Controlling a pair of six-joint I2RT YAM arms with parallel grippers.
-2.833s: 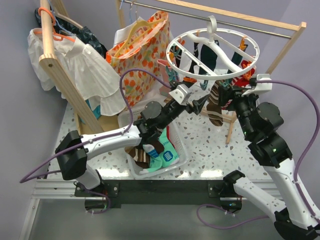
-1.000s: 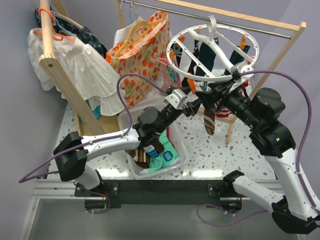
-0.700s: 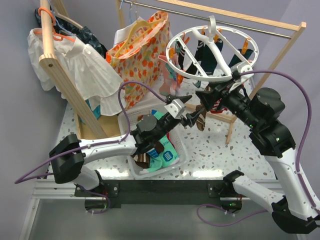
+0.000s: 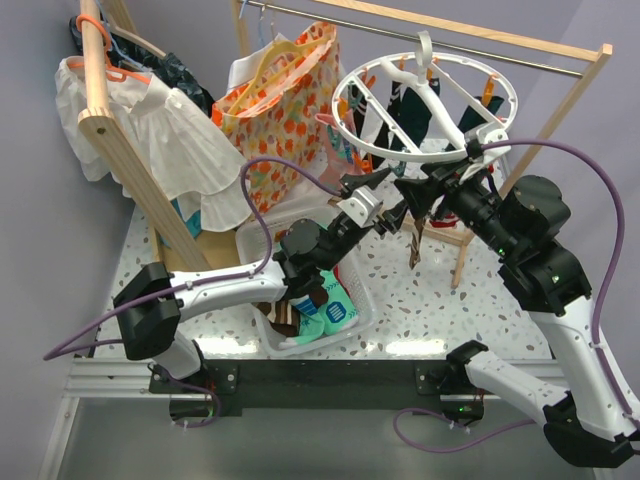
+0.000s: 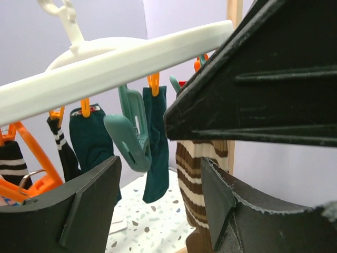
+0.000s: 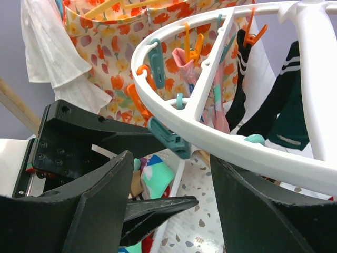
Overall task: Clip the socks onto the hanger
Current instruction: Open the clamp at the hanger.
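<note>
Top view: the hanger's (image 4: 338, 103) near rim sits just above both tools; the left tool (image 4: 385, 198) and right tool (image 4: 420, 200) crowd together under it; a brown striped sock (image 4: 413, 245) dangles lengthwise below them, above the table (image 4: 420, 300), its top hidden. Left wrist: the left tool is spread wide and empty; a teal clip (image 5: 131, 142) hangs straight ahead between its fingers. Right wrist: the right tool is equally wide and holds nothing; the rim lies overhead.

Robotics lab staged as a laundry corner: speckled terrazzo desk (image 4: 430, 300) on aluminium framing (image 4: 100, 375), plain lilac walls (image 4: 30, 200), wooden clothes rail (image 4: 560, 42) along the far edge.
</note>
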